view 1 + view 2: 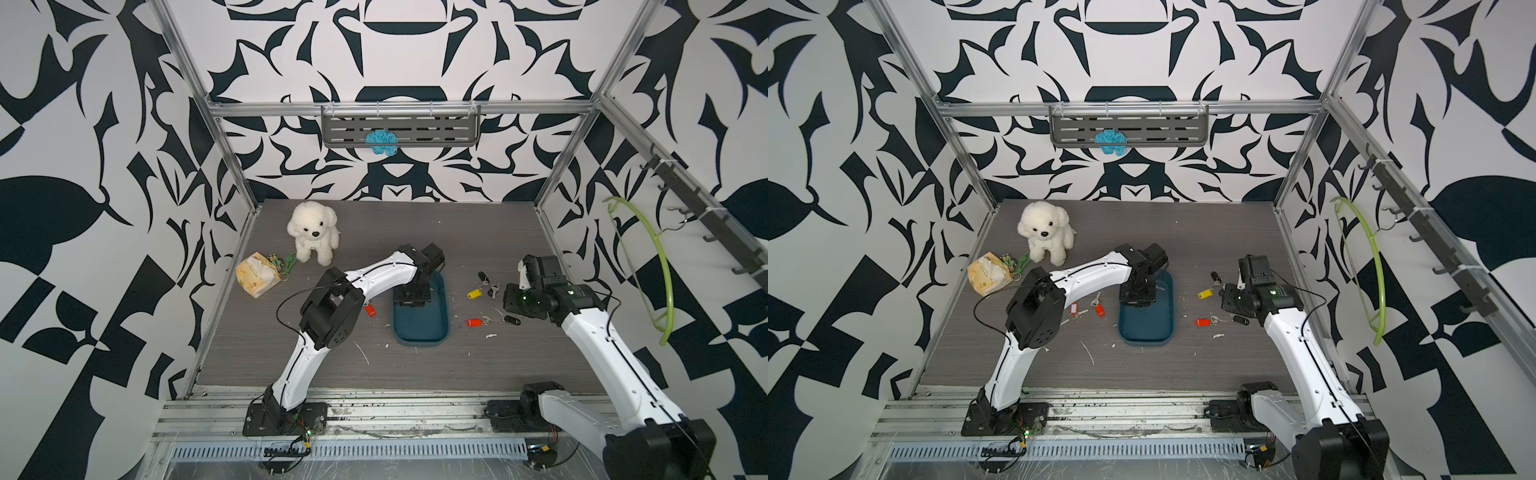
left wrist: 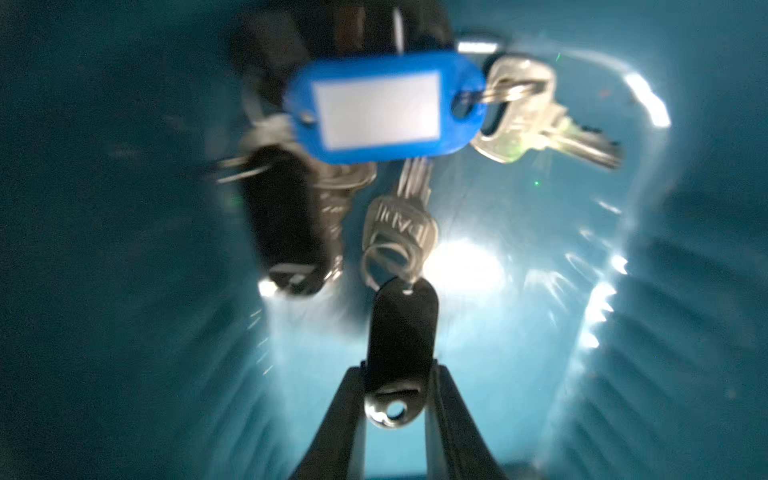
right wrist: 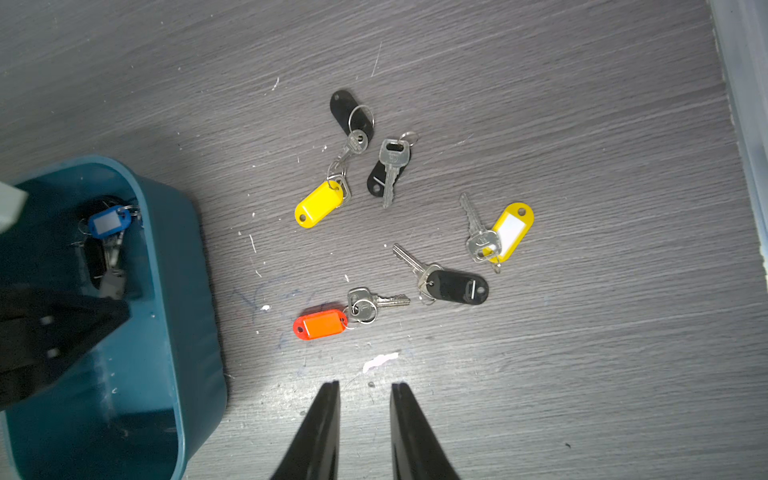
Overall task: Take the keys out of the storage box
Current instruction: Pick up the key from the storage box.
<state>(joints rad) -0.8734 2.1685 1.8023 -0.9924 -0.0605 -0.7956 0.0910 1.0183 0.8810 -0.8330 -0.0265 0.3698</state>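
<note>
Keys flat metal; tags oval, glossy plastic

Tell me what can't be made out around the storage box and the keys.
- Both top views: the left arm's wrist covers the far end of the storage box, hiding the keys there and the left gripper on a black fob.
- Left wrist view: blur; key count under the blue tag unclear.
- Right wrist view: picture edges cut off the box.
- Top views: the right arm hides the white-labelled yellow tag.
</note>
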